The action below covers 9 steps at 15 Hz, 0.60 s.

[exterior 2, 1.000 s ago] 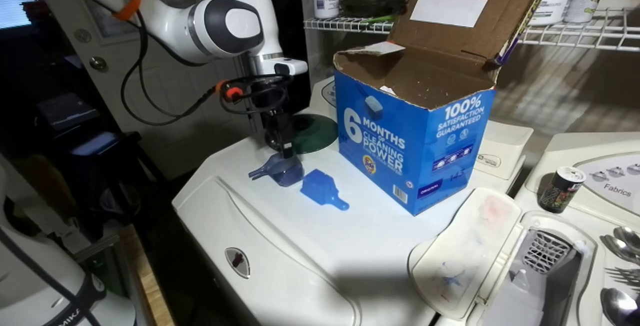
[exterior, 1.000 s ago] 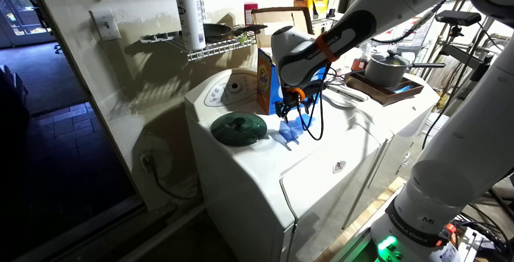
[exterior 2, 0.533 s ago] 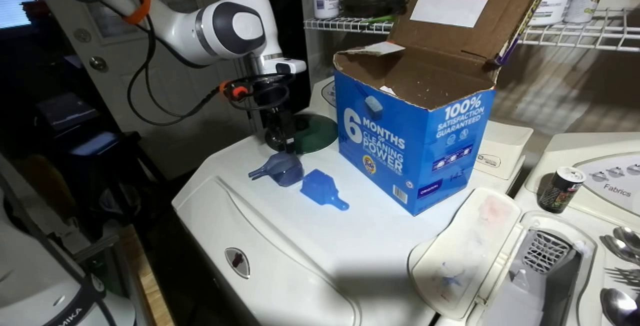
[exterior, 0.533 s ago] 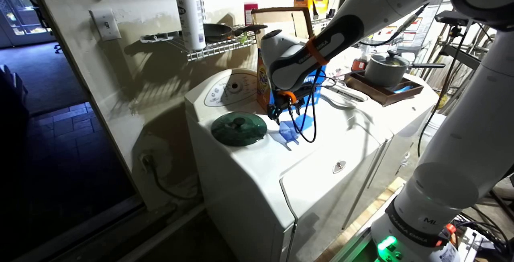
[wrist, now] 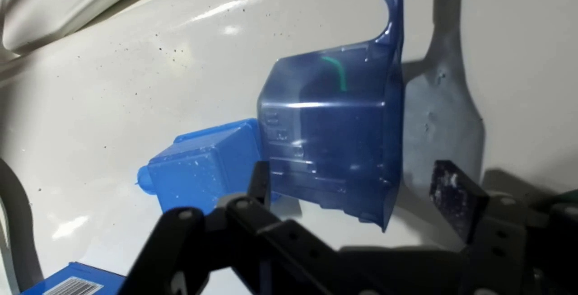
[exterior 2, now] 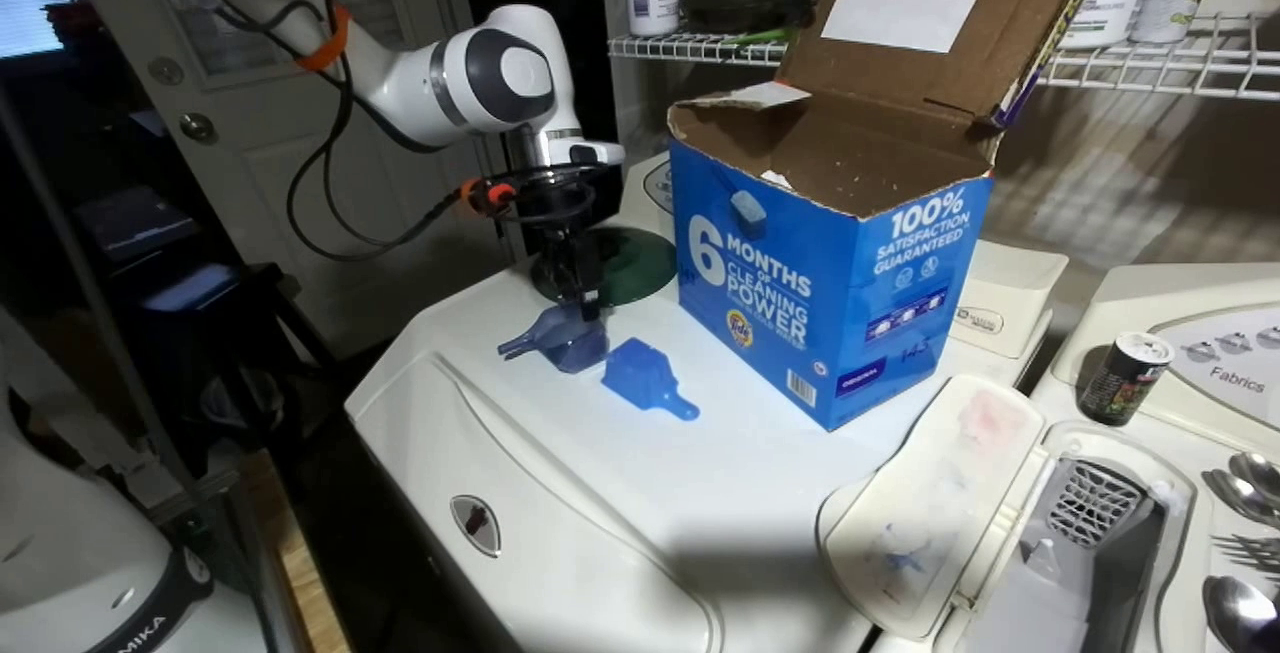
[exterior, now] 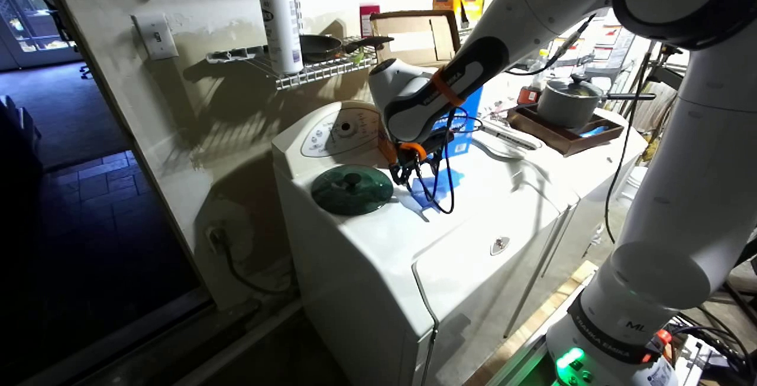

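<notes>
My gripper (wrist: 355, 185) stands open, low over a dark blue translucent scoop (wrist: 329, 137). In the wrist view the scoop's lower end reaches between the fingertips. A wide gap parts it from the right finger pad (wrist: 456, 195); whether the left one touches it I cannot tell. The scoop's handle points to the top of that view. Beside it lies a brighter blue scoop (wrist: 198, 175), partly hidden behind the left finger. In an exterior view the fingers come down behind the dark scoop (exterior 2: 555, 341), and the brighter scoop (exterior 2: 645, 378) lies to its right.
A tall blue Tide box (exterior 2: 770, 303) with its lid up stands behind the scoops. A green glass lid (exterior: 352, 190) lies on the white washer (exterior: 378, 238). Further along are an open cream container (exterior 2: 1060, 553), a can (exterior 2: 1125, 378) and a pot (exterior: 568, 102).
The gripper has come down and shifted toward the dark scoop; its fingertips now overlap the scoop in an exterior view. Both scoops, the box and the green lid have stayed put.
</notes>
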Each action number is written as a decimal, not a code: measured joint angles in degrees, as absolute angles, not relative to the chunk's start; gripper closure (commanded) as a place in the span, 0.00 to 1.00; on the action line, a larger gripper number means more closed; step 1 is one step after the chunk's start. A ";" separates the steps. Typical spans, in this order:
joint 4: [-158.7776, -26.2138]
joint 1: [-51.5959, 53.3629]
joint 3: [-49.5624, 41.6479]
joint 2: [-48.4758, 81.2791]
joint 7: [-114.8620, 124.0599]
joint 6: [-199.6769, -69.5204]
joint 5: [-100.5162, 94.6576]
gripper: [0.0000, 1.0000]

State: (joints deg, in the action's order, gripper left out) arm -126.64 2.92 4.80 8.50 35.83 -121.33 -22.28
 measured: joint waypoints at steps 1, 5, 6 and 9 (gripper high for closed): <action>-125.91 3.39 4.63 9.06 36.09 -120.61 -22.48 0.48; -123.51 4.84 3.89 9.96 37.39 -118.03 -23.20 0.77; -122.94 5.02 3.75 9.96 37.77 -117.56 -23.31 0.82; -121.52 5.18 3.47 9.95 38.53 -117.00 -23.32 0.98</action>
State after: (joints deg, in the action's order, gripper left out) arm -121.52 5.18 3.47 9.95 38.53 -117.00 -23.32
